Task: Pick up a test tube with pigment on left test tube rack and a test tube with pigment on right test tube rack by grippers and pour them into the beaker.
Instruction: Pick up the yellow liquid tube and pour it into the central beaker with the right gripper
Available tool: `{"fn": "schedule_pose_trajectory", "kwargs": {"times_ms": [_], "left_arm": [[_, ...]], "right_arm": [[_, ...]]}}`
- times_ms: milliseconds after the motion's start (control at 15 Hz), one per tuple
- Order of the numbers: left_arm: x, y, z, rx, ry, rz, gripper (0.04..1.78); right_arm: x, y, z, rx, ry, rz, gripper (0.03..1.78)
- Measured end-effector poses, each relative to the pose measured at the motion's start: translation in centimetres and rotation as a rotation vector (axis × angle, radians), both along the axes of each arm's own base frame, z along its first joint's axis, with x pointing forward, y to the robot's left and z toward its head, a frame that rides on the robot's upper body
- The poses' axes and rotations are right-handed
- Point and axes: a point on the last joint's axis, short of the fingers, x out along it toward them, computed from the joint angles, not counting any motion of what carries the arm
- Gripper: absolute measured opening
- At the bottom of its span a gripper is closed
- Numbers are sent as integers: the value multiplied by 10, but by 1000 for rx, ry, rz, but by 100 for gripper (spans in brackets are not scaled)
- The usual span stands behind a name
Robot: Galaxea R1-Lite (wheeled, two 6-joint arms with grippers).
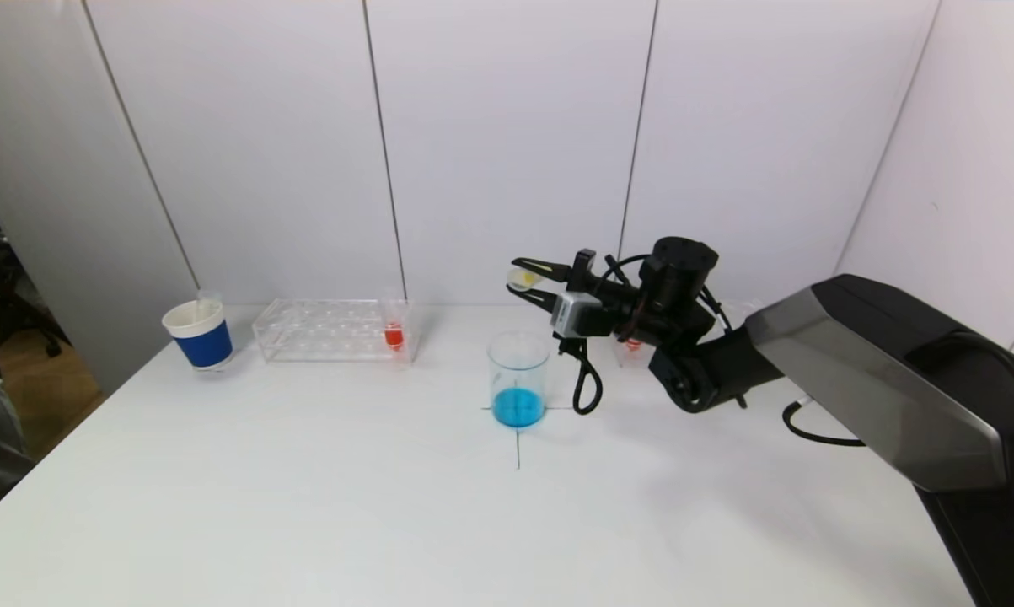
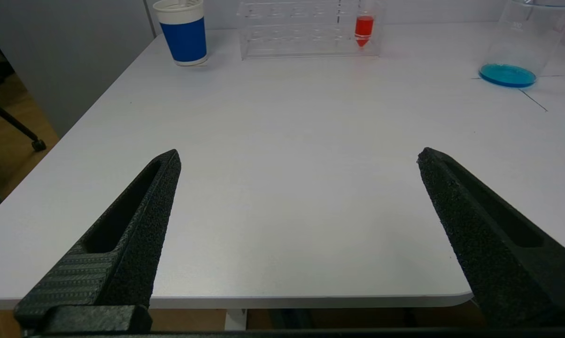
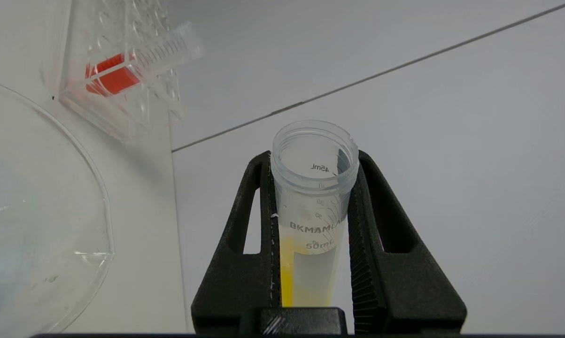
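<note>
The white counter (image 1: 304, 506) carries everything in one row, so each arm has a rack on its own side. The left test tube rack (image 1: 331, 330) stands far left of centre, one red-filled tube (image 1: 394, 330) upright at its near-centre end. The beaker (image 1: 518, 378), blue liquid at its bottom, sits on the centre mark. Just above it the right gripper (image 1: 525, 285) has its fingers clamped on a tilted yellow-pigment tube (image 3: 314, 206), probably to pour. The left gripper (image 2: 298, 162), fingers wide, hangs over the counter's near edge.

tube (image 3: 313, 206): clear plastic | tool (image 3: 310, 225): matt, rough black | table (image 1: 304, 489): smooth, matt
</note>
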Motion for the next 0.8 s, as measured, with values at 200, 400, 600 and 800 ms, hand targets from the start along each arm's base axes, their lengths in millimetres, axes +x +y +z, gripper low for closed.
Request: {"fn": "schedule_pose_trajectory", "kwargs": {"times_ms": [200,400,600,800], "left_arm": [[0,0,0,0,0,0,176],[0,0,0,0,0,0,176],[0,0,0,0,0,0,176],[0,0,0,0,0,0,176]], "right_arm": [[-2,-4,-7,-30,-26,7,47],[-4,-5,-7,-50,-50,18,47],[-7,-7,-6,-71,-70,15,47],[-11,-8,-6,-89,-62,14,47]]}}
